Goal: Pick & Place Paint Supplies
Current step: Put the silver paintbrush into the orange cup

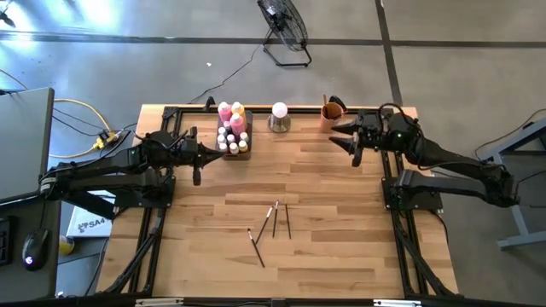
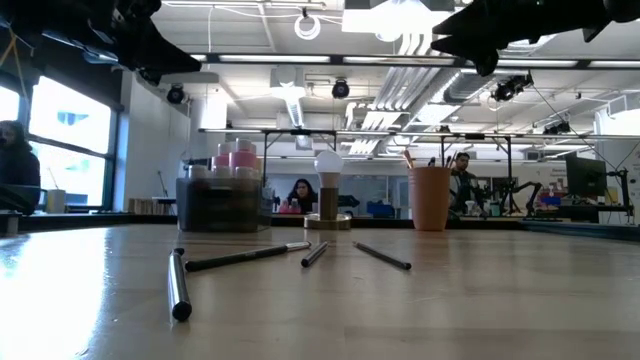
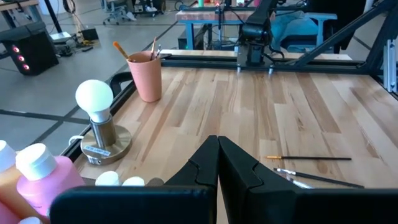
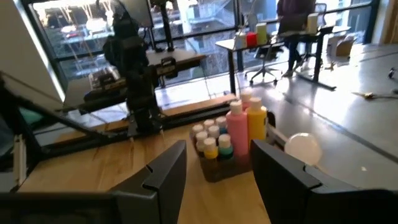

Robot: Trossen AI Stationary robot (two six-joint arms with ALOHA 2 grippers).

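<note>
The paint bottles (image 1: 232,128) stand upright in a dark tray at the table's far edge: a pink and a yellow one (image 4: 245,124) behind several small capped ones. Several thin dark paintbrushes (image 1: 275,220) lie flat on the wood near the table's middle, and they also show in the low view (image 2: 245,257). My left gripper (image 1: 209,153) hovers shut just left of the tray, pointing across the table (image 3: 217,142). My right gripper (image 1: 347,141) hovers open at the far right, pointing toward the bottles (image 4: 217,180), with nothing between its fingers.
A white ball on a metal base (image 1: 280,116) stands right of the bottle tray. An orange cup (image 1: 333,112) with brush handles sticking out stands beside my right gripper. A black frame (image 1: 153,230) runs along the table's edges. Bare wood lies around the brushes.
</note>
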